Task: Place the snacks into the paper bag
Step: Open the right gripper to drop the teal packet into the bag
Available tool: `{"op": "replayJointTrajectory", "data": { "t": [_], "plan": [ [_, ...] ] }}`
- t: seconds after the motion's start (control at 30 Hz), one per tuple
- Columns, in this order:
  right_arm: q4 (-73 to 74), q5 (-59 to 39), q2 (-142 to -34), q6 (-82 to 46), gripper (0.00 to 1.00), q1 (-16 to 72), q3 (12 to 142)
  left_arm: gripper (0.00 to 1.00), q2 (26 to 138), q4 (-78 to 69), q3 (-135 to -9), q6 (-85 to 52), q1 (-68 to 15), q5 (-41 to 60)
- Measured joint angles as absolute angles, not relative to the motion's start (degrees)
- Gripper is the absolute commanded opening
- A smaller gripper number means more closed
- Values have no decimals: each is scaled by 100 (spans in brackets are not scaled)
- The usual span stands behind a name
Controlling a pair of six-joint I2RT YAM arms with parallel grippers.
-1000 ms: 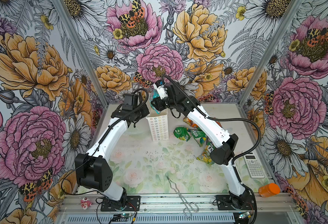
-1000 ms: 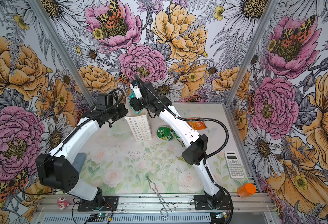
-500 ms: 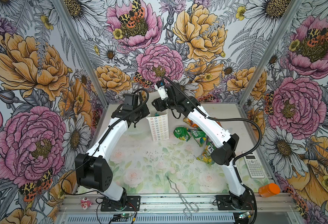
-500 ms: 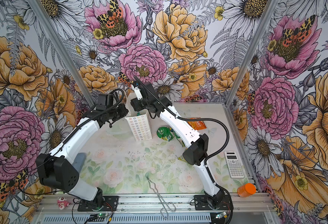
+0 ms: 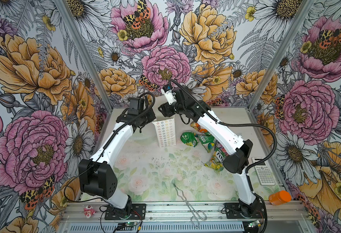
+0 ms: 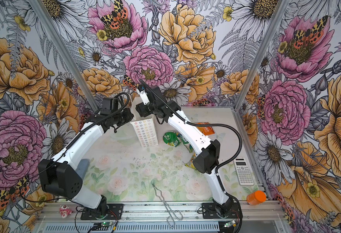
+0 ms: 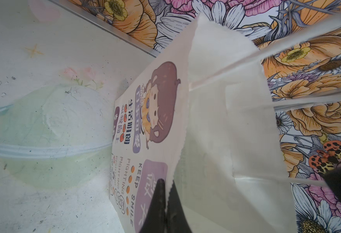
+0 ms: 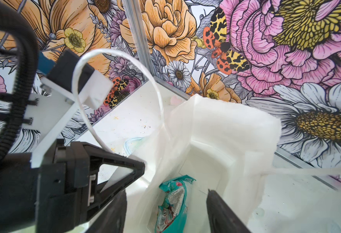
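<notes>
Teal snack in paper bag, beneath right hand

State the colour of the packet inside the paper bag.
The packet is teal with red-and-white print; clearest in the right wrist view.

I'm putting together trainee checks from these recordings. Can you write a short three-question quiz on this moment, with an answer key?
1. True or false: the teal packet lies inside the paper bag.
2. What do the left fingers pinch? A) nothing B) the paper bag's rim C) the teal packet
3. Fill in: over the bag's mouth, the right fingers are ___ (open or shut).

Key:
1. True. The right wrist view shows it down between the bag's walls.
2. B. The left wrist view shows both fingers closed on the paper edge.
3. Open. They stand apart, clear of the packet.
</notes>
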State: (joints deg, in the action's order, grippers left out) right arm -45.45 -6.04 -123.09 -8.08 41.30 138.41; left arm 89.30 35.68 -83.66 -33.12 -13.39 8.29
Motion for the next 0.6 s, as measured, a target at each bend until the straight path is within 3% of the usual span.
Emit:
{"op": "replayJointTrajectory", "data": {
  "t": [0.6],
  "plan": [
    [-4486,-1076,-10621,-392,71,4134,12344,0,8936,3568,-8366,-3312,-1356,832]
  ]
}}
